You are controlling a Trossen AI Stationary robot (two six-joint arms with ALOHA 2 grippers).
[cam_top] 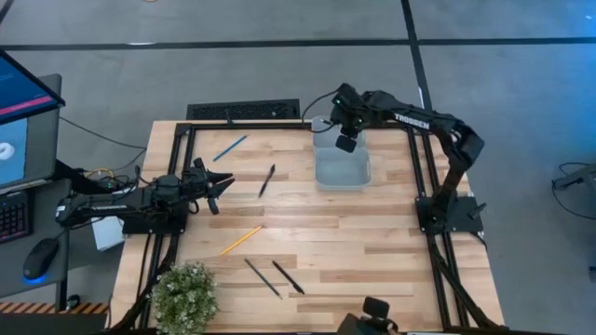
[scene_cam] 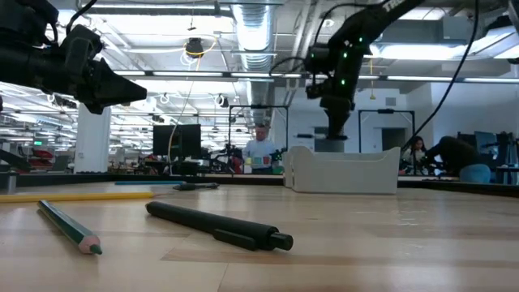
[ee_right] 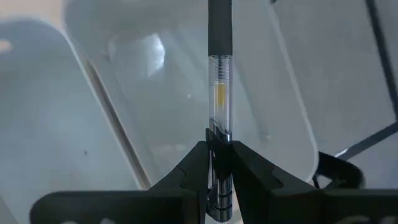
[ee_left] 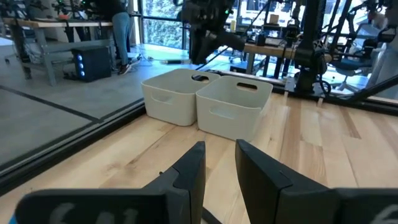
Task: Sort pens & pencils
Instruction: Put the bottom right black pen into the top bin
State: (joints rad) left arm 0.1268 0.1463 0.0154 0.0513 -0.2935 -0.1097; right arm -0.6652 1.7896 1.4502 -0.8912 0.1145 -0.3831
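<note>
Nearest you in the low view lies a black pen (scene_cam: 217, 225) on the surface, a pencil (scene_cam: 68, 226) just left of it. Your left gripper (cam_top: 222, 185) waits over the left side, jaws slightly spread and empty. Your right gripper (ee_right: 219, 163) pinches a clear-barrelled pen (ee_right: 219, 93) above the pale bins (cam_top: 341, 160) (only the wrist view shows this): I judge this the drop-off step, so next release it there. Overhead, the blue pencil (cam_top: 229, 147) and yellow pencil (cam_top: 240, 240) still wait.

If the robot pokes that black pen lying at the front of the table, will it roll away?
Probably, if poked from the side: the black pen looks round and lies flat on the smooth wooden table. Its clip may stop it soon. It looks stiff and light, so it should slide easily rather than bend.
</note>
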